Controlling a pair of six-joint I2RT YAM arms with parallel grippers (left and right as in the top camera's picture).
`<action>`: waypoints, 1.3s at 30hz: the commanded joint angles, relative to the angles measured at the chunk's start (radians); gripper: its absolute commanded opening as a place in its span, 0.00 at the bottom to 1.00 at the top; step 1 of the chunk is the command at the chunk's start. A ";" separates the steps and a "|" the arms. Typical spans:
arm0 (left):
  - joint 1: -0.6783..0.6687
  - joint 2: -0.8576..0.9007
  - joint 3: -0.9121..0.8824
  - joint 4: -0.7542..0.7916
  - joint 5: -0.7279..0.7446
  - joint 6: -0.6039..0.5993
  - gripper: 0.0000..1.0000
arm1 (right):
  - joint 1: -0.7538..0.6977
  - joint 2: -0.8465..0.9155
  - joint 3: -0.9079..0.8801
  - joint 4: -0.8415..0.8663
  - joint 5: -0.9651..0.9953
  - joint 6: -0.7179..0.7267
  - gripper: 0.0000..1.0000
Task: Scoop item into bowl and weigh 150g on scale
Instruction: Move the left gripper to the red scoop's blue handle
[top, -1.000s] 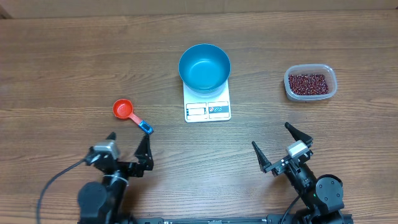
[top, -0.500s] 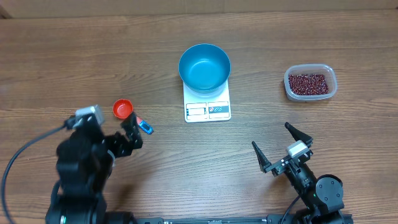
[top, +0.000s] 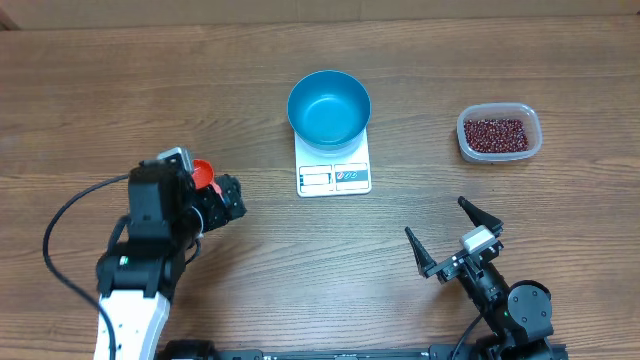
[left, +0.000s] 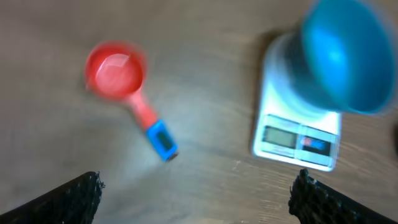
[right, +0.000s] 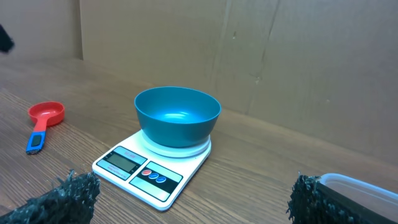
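We count 2 tools, both spread wide and holding nothing. Just ahead of the left tool lies 1 red plastic scoop with a blue-tipped handle, untouched. Ahead of the right tool, 1 round blue bowl sits on 1 flat white scale. To that tool's right, 1 clear rounded tub holds the small red-brown beans. Bare wood-grain tabletop shows between them.

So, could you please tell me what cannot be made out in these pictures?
Overhead: the left arm hides most of the red plastic scoop.
Left wrist: motion blur makes the flat white rectangular scale's display unreadable.
Right wrist: the frame edge cuts off the clear plastic tub; its dark red beans are unseen.
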 joint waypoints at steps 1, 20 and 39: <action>0.005 0.080 0.018 -0.032 -0.136 -0.233 1.00 | -0.003 -0.010 -0.010 0.005 0.010 0.003 1.00; 0.005 0.445 0.018 0.135 -0.266 -0.424 1.00 | -0.003 -0.010 -0.010 0.005 0.010 0.003 1.00; 0.005 0.683 0.252 0.071 -0.213 -0.460 0.98 | -0.003 -0.010 -0.010 0.005 0.010 0.003 1.00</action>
